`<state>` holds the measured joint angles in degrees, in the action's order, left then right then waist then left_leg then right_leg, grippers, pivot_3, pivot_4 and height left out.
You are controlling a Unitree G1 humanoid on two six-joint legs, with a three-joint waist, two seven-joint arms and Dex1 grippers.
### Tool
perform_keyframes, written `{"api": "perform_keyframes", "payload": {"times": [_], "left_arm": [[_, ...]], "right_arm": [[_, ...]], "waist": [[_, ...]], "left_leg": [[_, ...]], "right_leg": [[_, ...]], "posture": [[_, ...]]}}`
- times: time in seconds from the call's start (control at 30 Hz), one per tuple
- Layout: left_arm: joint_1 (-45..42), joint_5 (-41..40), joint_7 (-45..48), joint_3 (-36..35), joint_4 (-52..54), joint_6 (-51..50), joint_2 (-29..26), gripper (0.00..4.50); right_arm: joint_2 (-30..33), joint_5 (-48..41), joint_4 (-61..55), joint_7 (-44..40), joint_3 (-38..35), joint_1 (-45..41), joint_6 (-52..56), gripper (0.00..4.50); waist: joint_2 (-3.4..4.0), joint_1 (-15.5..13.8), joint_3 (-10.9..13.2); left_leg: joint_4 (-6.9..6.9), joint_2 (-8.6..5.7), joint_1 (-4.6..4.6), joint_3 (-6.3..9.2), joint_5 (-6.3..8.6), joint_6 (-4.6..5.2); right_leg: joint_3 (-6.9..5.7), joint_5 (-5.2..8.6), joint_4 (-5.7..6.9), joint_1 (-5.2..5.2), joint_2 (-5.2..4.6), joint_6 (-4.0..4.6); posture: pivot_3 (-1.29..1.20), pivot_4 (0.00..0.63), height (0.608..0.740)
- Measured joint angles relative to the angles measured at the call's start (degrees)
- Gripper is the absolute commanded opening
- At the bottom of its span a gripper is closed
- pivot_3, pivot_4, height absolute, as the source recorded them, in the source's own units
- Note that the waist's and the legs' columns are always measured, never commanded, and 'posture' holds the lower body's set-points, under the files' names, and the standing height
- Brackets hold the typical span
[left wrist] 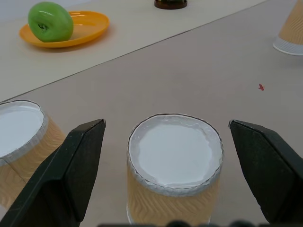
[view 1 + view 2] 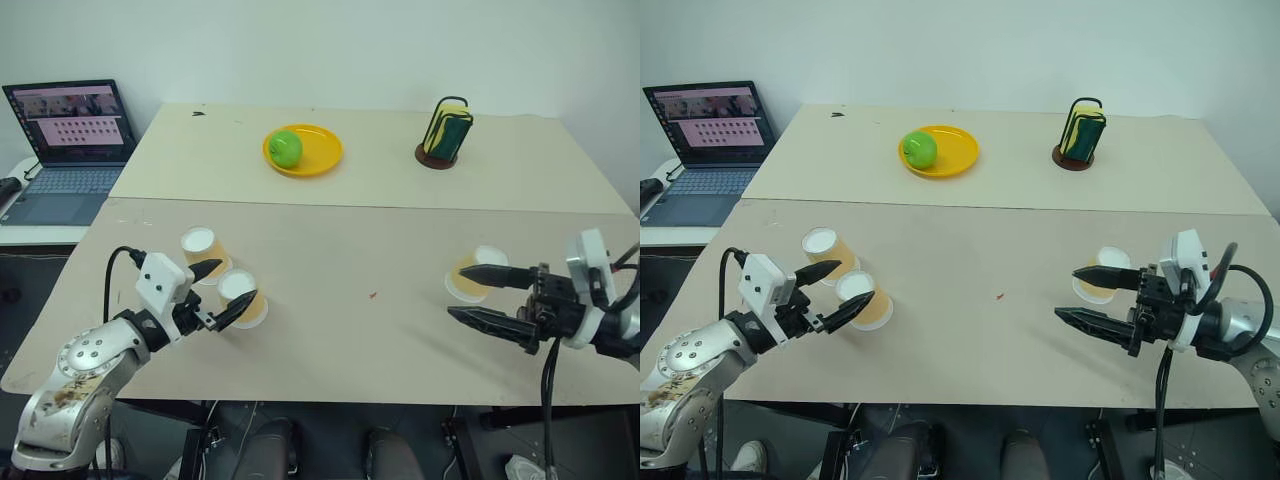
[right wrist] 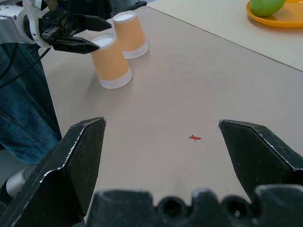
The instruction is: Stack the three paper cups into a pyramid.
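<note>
Beige counter [image 2: 330, 330], white wall behind. Yellow plate [image 2: 318, 155] at the back, laptop [image 2: 70, 140] left of it. Left claw [image 2: 218, 290] spread around a cup [image 2: 243, 297]; right claw [image 2: 478, 295] spread, empty.

Cups: three tan-orange ribbed paper cups, all upside down, white bases up, unstacked.
Left pair: rear cup [image 2: 199, 249] and front cup [image 2: 243, 296] just beside each other, near the table's left edge, front half.
Third cup [image 2: 473, 274]: alone, well apart, near the right edge.
</note>
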<state>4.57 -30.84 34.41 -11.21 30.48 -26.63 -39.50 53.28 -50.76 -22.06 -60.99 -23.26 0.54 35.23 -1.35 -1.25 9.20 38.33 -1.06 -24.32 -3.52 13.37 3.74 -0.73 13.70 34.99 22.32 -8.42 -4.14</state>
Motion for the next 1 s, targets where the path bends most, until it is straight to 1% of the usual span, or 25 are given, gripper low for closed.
{"api": "perform_keyframes", "payload": {"times": [0.13,0.4,0.5,0.6,0.63,0.7,0.87,1.0], "left_arm": [[-0.12,1.26,0.29,2.3,-1.11,-0.84,0.88,4.44],[-0.42,3.13,0.69,2.93,-4.65,-0.54,1.88,4.44],[-0.92,3.74,0.87,2.93,-5.06,0.02,2.31,3.73],[-1.71,3.88,0.93,2.93,-5.14,0.26,2.72,2.56],[-1.77,3.92,0.93,2.93,-5.14,0.26,2.78,2.28],[-2.05,4.21,0.93,3.04,-5.14,0.26,2.93,1.95],[-2.77,5.62,0.69,4.13,-5.1,0.26,3.12,1.95],[-7.15,7.43,0.71,7.1,-5.24,0.3,3.71,1.95]], "right_arm": [[-0.08,-0.07,-0.46,0.24,-0.07,0.0,0.0,4.5],[-0.16,-0.02,-0.7,0.49,-0.27,0.7,0.0,4.5],[-0.26,0.02,-0.76,0.78,-0.29,0.77,0.0,4.5],[-0.27,0.11,-0.77,1.09,-0.29,0.81,0.0,4.5],[-0.27,0.14,-0.77,1.12,-0.29,0.81,0.0,4.5],[-0.27,0.35,-0.77,1.18,-0.29,0.81,-0.01,4.5],[-0.34,1.28,-0.75,1.28,-0.28,0.81,-0.02,4.5],[-1.01,1.85,-0.75,1.47,-0.15,0.77,-0.03,4.5]], "waist": [[0.0,0.0,0.0],[0.0,-0.02,0.0],[0.0,0.0,0.0],[0.0,0.02,0.0],[0.0,0.02,0.0],[0.0,0.04,0.0],[0.0,0.02,0.0],[0.0,-0.28,0.0]], "left_leg": [[0.0,-0.01,0.0,0.0,0.0,0.01],[0.0,-0.01,0.0,0.0,-0.01,0.01],[0.01,0.0,0.0,0.0,-0.01,0.01],[0.01,0.0,0.0,0.0,-0.01,0.01],[0.01,0.0,-0.01,0.0,-0.01,0.01],[0.01,0.0,-0.02,0.0,-0.01,0.01],[0.02,-0.01,-0.01,0.0,-0.01,0.01],[0.08,-0.05,-0.01,0.02,-0.01,0.02]], "right_leg": [[0.0,0.0,0.01,-0.01,0.01,0.0],[0.0,0.0,0.01,0.0,0.01,0.0],[0.0,0.0,0.02,0.0,0.01,-0.01],[0.0,0.0,0.01,0.0,0.0,-0.01],[0.0,-0.01,0.01,0.0,0.01,-0.01],[0.0,-0.01,0.02,-0.01,0.01,-0.01],[0.0,-0.01,0.02,-0.02,0.01,-0.02],[-0.04,-0.02,0.03,-0.02,0.03,-0.03]], "posture": [[0.0,0.15,0.726],[0.0,0.15,0.726],[0.0,0.15,0.726],[0.0,0.15,0.726],[0.0,0.15,0.726],[0.0,0.15,0.726],[0.0,0.15,0.726],[0.0,0.15,0.726]]}}
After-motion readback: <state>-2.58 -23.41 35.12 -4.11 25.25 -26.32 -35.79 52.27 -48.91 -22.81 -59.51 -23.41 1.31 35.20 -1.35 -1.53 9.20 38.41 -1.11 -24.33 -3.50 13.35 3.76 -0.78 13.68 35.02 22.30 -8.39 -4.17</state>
